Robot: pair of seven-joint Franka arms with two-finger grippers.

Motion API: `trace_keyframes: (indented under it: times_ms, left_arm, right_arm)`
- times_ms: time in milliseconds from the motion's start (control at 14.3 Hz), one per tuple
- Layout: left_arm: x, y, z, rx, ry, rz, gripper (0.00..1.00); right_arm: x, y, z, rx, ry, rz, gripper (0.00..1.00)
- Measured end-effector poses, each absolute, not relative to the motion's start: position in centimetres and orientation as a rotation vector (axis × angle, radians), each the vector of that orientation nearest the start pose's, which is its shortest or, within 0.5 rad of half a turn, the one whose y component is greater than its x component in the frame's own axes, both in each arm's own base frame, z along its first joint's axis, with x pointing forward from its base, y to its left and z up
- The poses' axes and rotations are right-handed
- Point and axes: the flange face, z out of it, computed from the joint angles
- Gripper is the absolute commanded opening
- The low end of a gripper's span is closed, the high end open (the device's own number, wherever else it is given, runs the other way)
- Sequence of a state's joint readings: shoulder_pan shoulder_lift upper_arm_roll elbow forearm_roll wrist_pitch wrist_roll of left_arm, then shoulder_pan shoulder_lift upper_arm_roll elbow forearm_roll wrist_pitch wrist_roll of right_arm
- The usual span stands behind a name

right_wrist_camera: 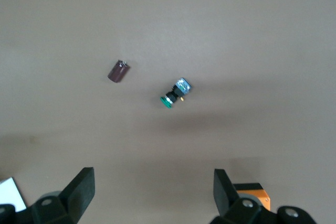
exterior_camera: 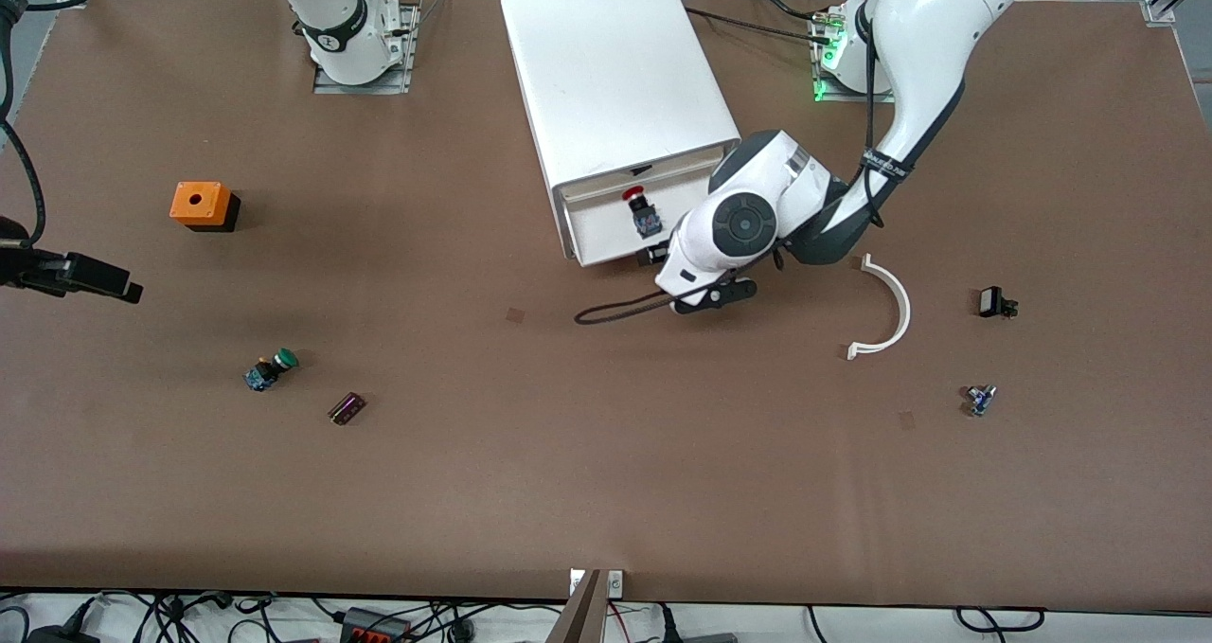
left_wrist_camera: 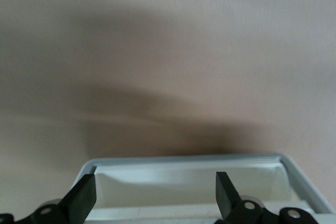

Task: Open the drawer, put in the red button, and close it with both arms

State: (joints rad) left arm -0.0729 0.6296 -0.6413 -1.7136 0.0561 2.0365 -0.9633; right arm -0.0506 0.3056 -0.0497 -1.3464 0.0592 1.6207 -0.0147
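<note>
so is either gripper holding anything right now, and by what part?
Nothing held. Left gripper is open over the open drawer, where the red button lies. Right gripper is open over bare table.

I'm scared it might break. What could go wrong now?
The red button lies in the open drawer. The left gripper, jaws open, sits at the drawer's front edge, so a crooked push might jam it. The right gripper hangs open over bare table, so closing with both arms may start late.
</note>
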Motion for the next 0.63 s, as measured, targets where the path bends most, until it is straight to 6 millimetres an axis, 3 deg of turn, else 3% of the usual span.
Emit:
trace_keyframes:
  times_ms: [349,628]
  left_arm:
    - [49.8,-40.0,26.8,-3.124,-0.418,0.611,1.00]
    - [48.3,-40.8,26.6,-3.118,-0.381,0.640,1.00]
  right_arm:
    - [62.0,-3.8,55.1,-3.138,0.079,0.116,1.00]
    - [59.0,-3.6,54.6,-3.141,0.076,0.107,1.00]
